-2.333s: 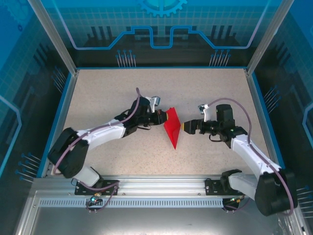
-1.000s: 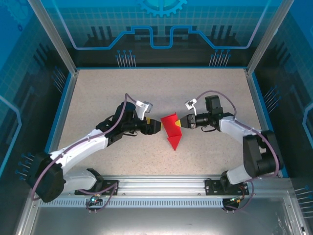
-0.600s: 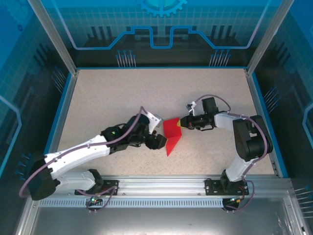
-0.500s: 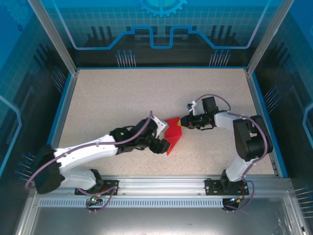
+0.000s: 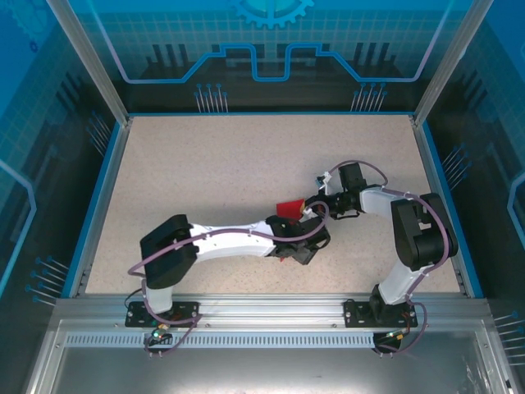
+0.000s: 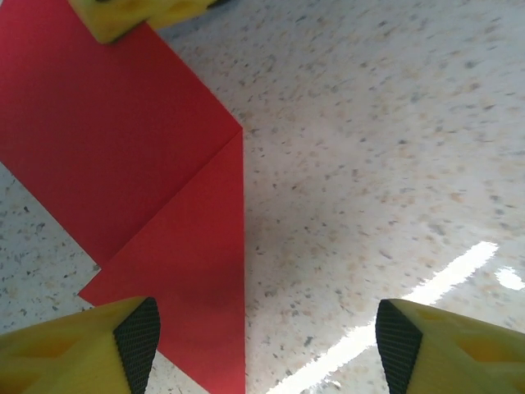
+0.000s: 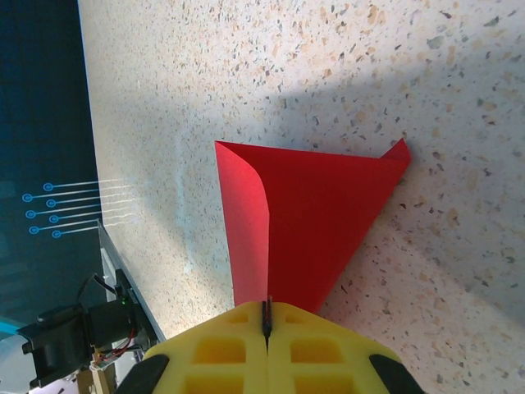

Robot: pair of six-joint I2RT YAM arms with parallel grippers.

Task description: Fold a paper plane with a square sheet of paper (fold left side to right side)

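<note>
Near the centre of the table (image 5: 205, 164), the creased red paper sheet (image 7: 312, 213) is clamped at its three-o'clock edge by the right gripper (image 7: 267, 316), apparently as an anchor. The left gripper (image 6: 267, 336) is held spread above its six-o'clock tip.

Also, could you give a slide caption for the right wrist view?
Right gripper shut on the edge of the folded red paper, lying on the speckled table.
</note>
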